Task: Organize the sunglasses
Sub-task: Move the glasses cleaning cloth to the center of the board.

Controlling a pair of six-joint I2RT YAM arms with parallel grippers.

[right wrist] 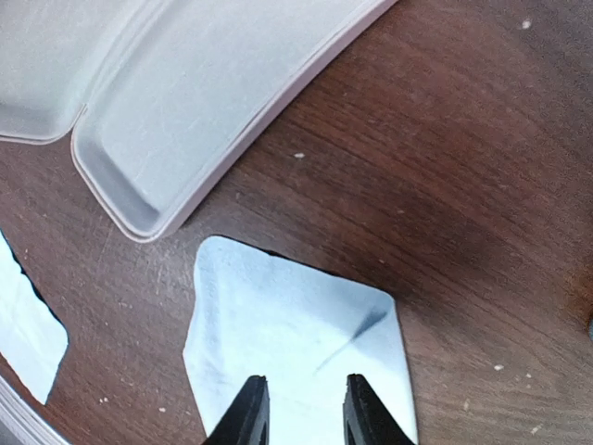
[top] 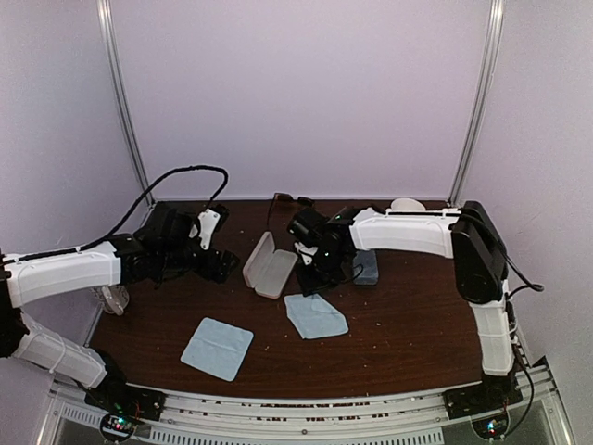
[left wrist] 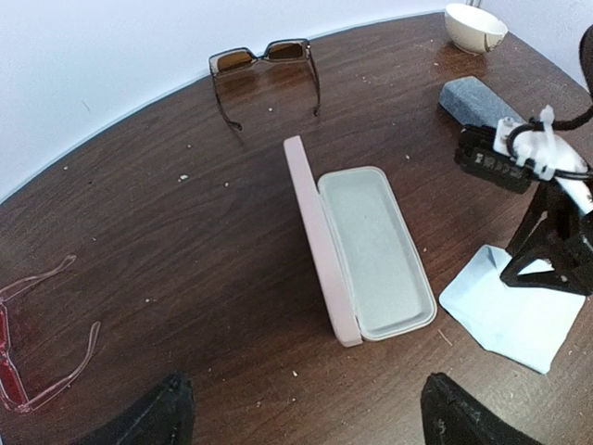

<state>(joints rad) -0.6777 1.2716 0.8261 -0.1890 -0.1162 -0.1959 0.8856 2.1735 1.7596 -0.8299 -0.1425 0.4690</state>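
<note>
"So, found the sunglasses where?"

"Saw the dark sunglasses (left wrist: 264,60) at the far edge of the table (left wrist: 185,232), beyond the open pink case (left wrist: 375,250), straight ahead of the left gripper (left wrist: 306,403). Lay with the long axis across that view, temples pointing back toward the gripper. Saw the reddish wire pair (left wrist: 28,343) close by at the left side of the same view, partly cut off."

"And judged which arm nearer?"

"Judged the left arm nearer to the wire pair. For the dark pair, perhaps about equal; could not tell well from the top view, too small and dim there."

"Checked the claws?"

"Found the left gripper wide open and empty. Found the right gripper (right wrist: 301,413) low over a light-blue cloth (right wrist: 287,334), with fingers parted only a little, gripping nothing as far as seen. Got no glasses in the right wrist view, only cloth and case."
</note>
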